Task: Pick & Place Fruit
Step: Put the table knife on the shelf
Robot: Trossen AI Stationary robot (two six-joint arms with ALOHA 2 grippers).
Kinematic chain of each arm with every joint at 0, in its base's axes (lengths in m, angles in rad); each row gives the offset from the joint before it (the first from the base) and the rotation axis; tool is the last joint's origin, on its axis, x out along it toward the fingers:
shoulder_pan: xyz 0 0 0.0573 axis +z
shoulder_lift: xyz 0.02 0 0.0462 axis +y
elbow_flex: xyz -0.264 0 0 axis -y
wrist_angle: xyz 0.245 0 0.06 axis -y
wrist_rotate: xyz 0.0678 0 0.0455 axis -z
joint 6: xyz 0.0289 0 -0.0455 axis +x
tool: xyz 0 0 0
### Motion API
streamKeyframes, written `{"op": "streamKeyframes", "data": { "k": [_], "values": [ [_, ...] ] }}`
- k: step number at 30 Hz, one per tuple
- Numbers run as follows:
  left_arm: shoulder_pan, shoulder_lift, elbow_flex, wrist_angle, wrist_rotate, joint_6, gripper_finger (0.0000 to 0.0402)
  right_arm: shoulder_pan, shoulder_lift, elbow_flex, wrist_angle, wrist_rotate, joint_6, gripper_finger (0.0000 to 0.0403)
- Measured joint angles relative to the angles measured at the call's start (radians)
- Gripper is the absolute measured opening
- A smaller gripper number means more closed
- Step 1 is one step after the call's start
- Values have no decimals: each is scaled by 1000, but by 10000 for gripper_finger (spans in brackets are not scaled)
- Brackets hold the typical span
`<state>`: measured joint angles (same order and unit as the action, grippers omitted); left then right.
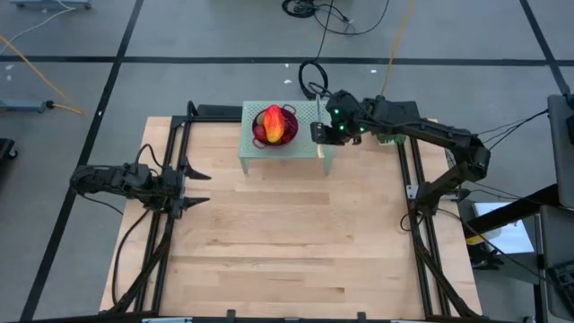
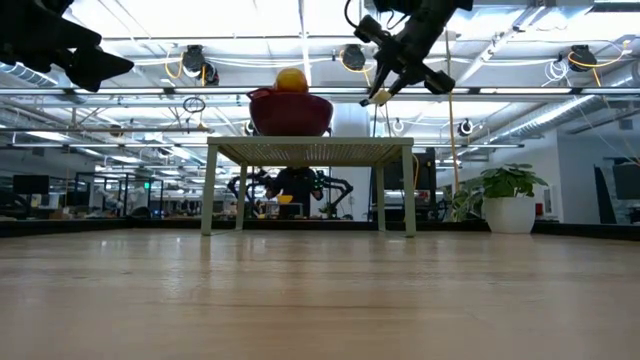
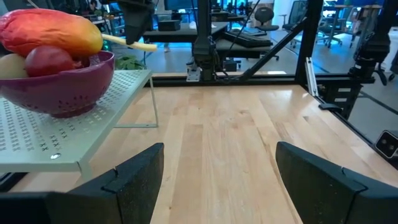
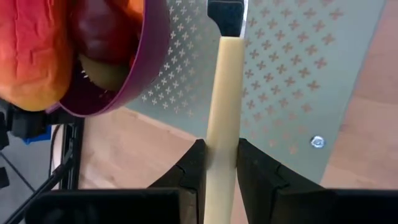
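A purple colander [image 3: 59, 93] holds the fruit: a red-orange-yellow oblong [image 3: 50, 31] lies on a dark red ball [image 3: 48, 61], with a brown-green oval [image 4: 106, 73] underneath. The colander stands on a pale green perforated stand [image 1: 260, 154] at the table's far middle. My right gripper [image 1: 320, 135] hovers over the stand's right part, just right of the colander, and is shut on a yellow-handled knife [image 4: 224, 93]. My left gripper [image 1: 193, 187] waits open at the table's left side with nothing between its fingers. My right gripper pinches the knife's yellow handle [image 4: 222, 146] between its two fingers [image 4: 255, 168]. The fingers slant down from the table's right side. The handle runs on past the fingertips to a dark part [image 4: 225, 15] at its far end. The knife is lifted clear above the stand.
The stand's legs [image 2: 210, 190] leave an open gap beneath its top. Bare wooden table [image 1: 287, 242] stretches from the stand to the near edge. Black frame rails [image 1: 414, 179] run along the table's left and right sides.
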<state>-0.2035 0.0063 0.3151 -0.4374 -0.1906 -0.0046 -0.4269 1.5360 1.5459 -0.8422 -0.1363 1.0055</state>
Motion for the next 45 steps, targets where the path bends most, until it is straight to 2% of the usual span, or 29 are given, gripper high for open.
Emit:
{"op": "streamKeyframes", "data": {
  "k": [19, 45],
  "values": [
    [0, 0, 0, 0, -39, -4, 310, -49, 117, 1, 68, -108, -50, 55],
    [0, 0, 0, 0, -40, -4, 310, -78, 148, 1, 61, -96, -55, 56]
  ]
}}
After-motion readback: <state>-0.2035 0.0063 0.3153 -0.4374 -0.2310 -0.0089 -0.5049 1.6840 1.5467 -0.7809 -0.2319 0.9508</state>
